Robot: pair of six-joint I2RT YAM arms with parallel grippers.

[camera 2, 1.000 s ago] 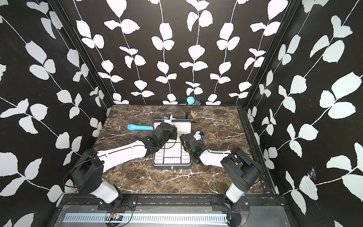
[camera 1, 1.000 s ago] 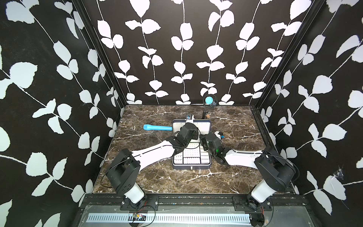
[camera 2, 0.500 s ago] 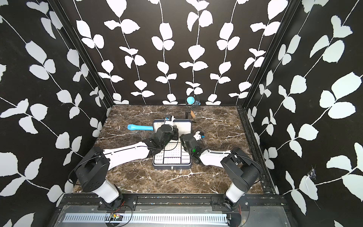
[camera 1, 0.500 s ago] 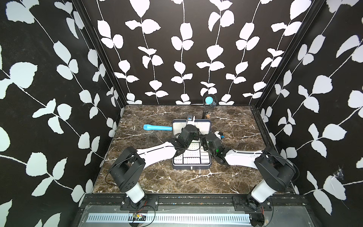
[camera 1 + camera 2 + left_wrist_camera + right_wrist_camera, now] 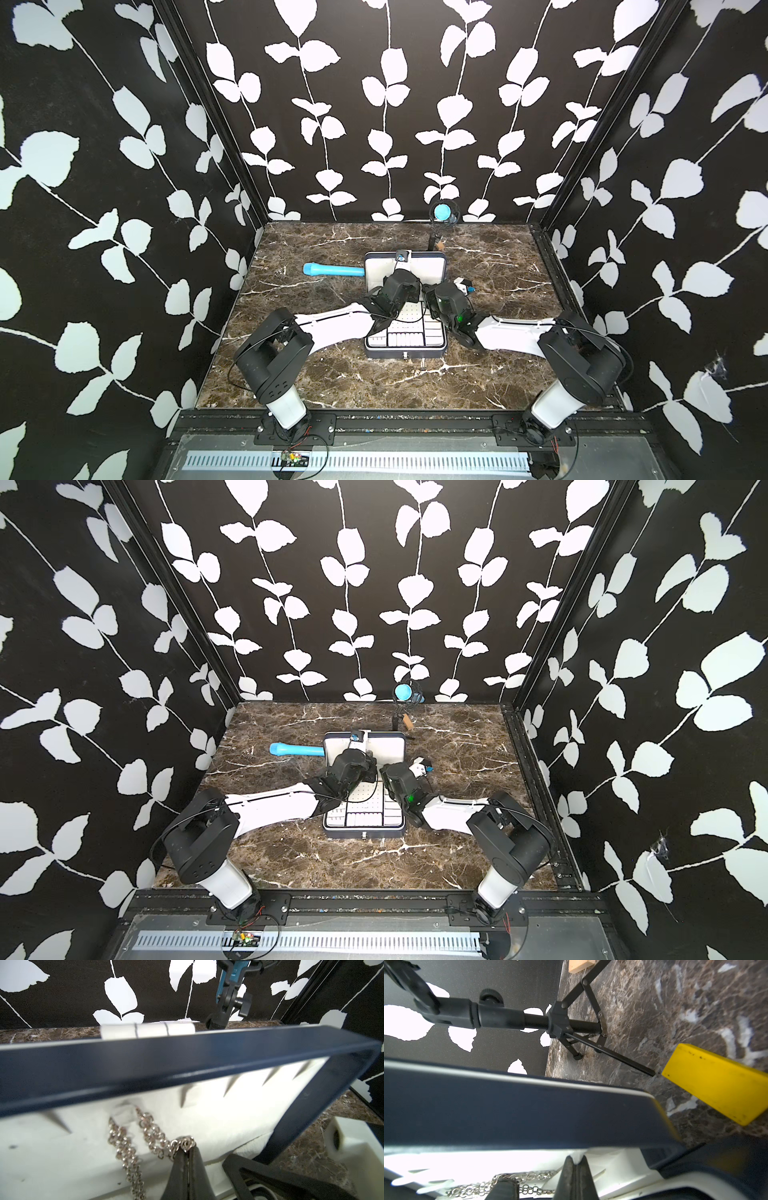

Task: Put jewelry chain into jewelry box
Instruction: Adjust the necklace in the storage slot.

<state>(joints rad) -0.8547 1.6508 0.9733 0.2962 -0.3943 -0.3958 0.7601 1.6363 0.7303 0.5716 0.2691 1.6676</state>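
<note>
Against white lining (image 5: 228, 1122), left gripper (image 5: 188, 1150) tips pinch the jewelry chain (image 5: 150, 1132).

Open jewelry box (image 5: 405, 353) on marble table (image 5: 332, 382)

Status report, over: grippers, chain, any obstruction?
Left gripper shut on thin silvery link chain, draped over white lid lining of open navy hinged box. Right gripper shut alongside. Nothing blocking.

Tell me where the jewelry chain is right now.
In the left wrist view the jewelry chain hangs against the white lining inside the open lid of the jewelry box, mid-table, with one end pinched in the left gripper.
</note>
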